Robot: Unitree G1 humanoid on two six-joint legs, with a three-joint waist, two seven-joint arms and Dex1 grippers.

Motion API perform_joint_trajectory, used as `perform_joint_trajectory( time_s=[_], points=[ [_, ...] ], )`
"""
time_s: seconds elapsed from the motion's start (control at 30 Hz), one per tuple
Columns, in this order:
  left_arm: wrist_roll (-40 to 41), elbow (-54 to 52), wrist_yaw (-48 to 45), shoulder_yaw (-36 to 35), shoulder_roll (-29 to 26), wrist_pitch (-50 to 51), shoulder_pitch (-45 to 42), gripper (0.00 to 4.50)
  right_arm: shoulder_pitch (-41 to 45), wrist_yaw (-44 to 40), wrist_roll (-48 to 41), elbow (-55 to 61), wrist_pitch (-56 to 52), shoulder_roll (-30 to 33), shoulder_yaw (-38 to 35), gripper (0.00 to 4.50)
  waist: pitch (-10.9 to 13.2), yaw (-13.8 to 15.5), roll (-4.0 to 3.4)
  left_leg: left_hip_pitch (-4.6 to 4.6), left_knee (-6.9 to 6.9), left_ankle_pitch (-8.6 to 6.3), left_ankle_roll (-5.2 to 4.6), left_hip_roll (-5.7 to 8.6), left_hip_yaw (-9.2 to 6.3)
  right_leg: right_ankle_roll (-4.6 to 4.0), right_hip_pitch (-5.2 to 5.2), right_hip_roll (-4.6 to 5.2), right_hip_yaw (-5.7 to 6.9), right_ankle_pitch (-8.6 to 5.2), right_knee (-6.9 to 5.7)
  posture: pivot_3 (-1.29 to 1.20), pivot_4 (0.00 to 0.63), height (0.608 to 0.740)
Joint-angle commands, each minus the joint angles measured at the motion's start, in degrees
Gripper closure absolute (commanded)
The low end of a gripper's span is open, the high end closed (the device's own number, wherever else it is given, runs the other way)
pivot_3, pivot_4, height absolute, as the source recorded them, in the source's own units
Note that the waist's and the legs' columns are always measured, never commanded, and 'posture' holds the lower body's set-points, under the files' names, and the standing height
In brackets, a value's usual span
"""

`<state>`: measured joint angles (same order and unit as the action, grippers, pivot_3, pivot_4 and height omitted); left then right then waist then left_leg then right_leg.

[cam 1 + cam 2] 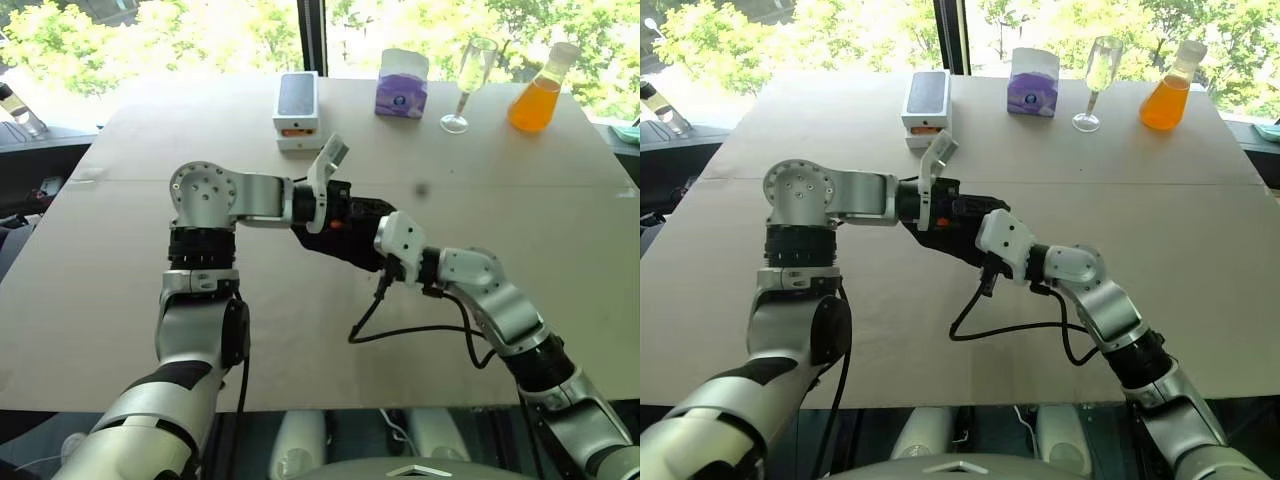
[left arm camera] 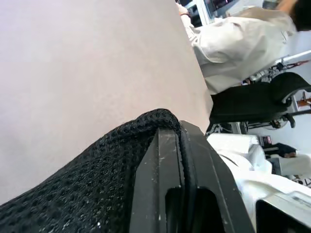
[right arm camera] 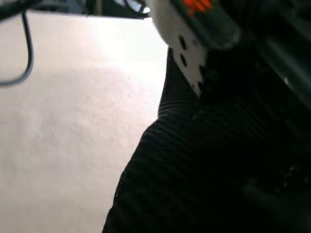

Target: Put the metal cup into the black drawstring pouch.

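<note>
Both grippers meet at the black drawstring pouch (image 1: 345,240), which hangs above the table (image 1: 120,290) between the two wrists, nearer to the robot than the phone box (image 1: 297,108).

1. Left gripper (image 2: 182,145): fingers pressed together, clamping a fold of the pouch's mesh fabric. The left wrist view shows the cloth pinched at the fingertips.
2. Right gripper (image 1: 372,250): it reaches the pouch from the opposite side. Its fingers are buried in dark cloth in the right wrist view; they stand closed, and what they clamp appears to be the pouch.
3. Pouch axis: the long axis runs roughly level from the left gripper toward the right gripper, slightly sloping down to the right side. The mouth and cord cannot be made out.
4. Metal cup: its position cannot be determined. No cup stands on the table near the phone box, the tissue pack (image 1: 402,84), the glass flute (image 1: 468,84) or the orange flask (image 1: 536,92). It may already sit inside the pouch; this is a judgement only.

Coming move: it depends on which end of the pouch is the mouth. Both arms are equally near.
</note>
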<state>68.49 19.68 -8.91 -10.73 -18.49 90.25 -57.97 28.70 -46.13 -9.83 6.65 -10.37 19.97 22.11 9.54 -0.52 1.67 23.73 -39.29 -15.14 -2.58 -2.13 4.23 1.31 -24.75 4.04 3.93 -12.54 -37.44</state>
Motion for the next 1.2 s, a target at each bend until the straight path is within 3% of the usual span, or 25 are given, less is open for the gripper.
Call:
perform_joint_trajectory(
  time_s=[0.03,0.23,0.33,0.43,0.57,0.87,1.1,1.2],
  points=[
    [-1.99,-2.26,-2.79,0.79,1.92,-1.12,-1.98,4.5,2.61,-2.83,-2.59,-2.91,1.86,-3.27,-0.72,4.43,0.0,-0.04,0.0,0.0,0.0,0.0,0.01,-0.01,0.0,-0.01,0.0,-0.01,0.0,0.0,-0.01,0.0,0.15,0.737],
    [-4.55,-9.59,-5.41,0.44,3.43,-3.24,2.93,4.5,3.34,-1.63,0.32,-12.2,3.88,-5.64,-2.71,4.43,0.01,-0.15,-0.01,-0.02,0.01,0.03,0.06,-0.03,0.0,-0.02,0.0,0.02,-0.01,0.01,-0.07,0.0,0.15,0.737],
    [-11.5,-15.56,-8.71,6.71,-0.41,-9.32,7.73,4.5,1.74,-0.39,2.89,-13.51,2.83,-3.88,-3.01,4.43,0.01,-0.18,-0.02,-0.03,0.02,0.03,0.06,-0.03,0.01,-0.02,-0.01,0.02,-0.02,0.01,-0.09,0.0,0.15,0.737],
    [-15.45,-18.56,-11.23,9.26,-1.64,-14.14,10.73,4.5,-0.99,1.29,5.23,-11.27,2.18,-1.72,-3.77,3.51,0.02,0.11,-0.04,-0.02,0.02,0.04,0.08,-0.04,-0.02,-0.04,-0.01,0.04,-0.01,0.0,-0.12,0.0,0.15,0.737],
    [-20.52,-20.14,-13.84,11.97,-1.65,-20.4,13.41,4.5,-3.64,2.28,5.59,-5.33,-1.52,1.41,-5.4,1.61,0.04,0.14,-0.06,-0.03,0.0,0.04,0.07,-0.01,0.03,-0.03,-0.01,0.07,-0.04,0.01,-0.14,0.0,0.15,0.737],
    [-23.28,-20.15,-13.72,11.32,2.99,-23.92,15.43,4.5,-8.46,2.59,0.67,8.93,-12.85,8.49,-12.95,1.61,0.06,0.57,-0.1,-0.02,-0.05,0.03,0.06,-0.02,0.0,-0.03,0.0,0.03,-0.02,0.0,-0.16,0.0,0.15,0.737],
    [-25.58,-20.37,-15.0,13.13,4.0,-26.51,15.45,4.5,-11.81,1.41,2.29,12.32,-11.96,14.16,-12.5,1.61,0.06,1.2,-0.11,-0.03,-0.04,0.03,0.04,0.0,0.0,-0.02,-0.01,0.0,-0.02,-0.01,-0.15,0.0,0.15,0.737],
    [-26.58,-20.19,-15.43,13.87,4.82,-27.55,15.05,4.5,-11.16,2.98,0.83,10.94,-13.2,11.76,-12.69,2.39,0.06,1.16,-0.11,-0.04,-0.06,0.03,0.04,-0.01,0.01,-0.02,0.0,-0.01,-0.03,-0.01,-0.18,0.0,0.15,0.737]
  ],
)
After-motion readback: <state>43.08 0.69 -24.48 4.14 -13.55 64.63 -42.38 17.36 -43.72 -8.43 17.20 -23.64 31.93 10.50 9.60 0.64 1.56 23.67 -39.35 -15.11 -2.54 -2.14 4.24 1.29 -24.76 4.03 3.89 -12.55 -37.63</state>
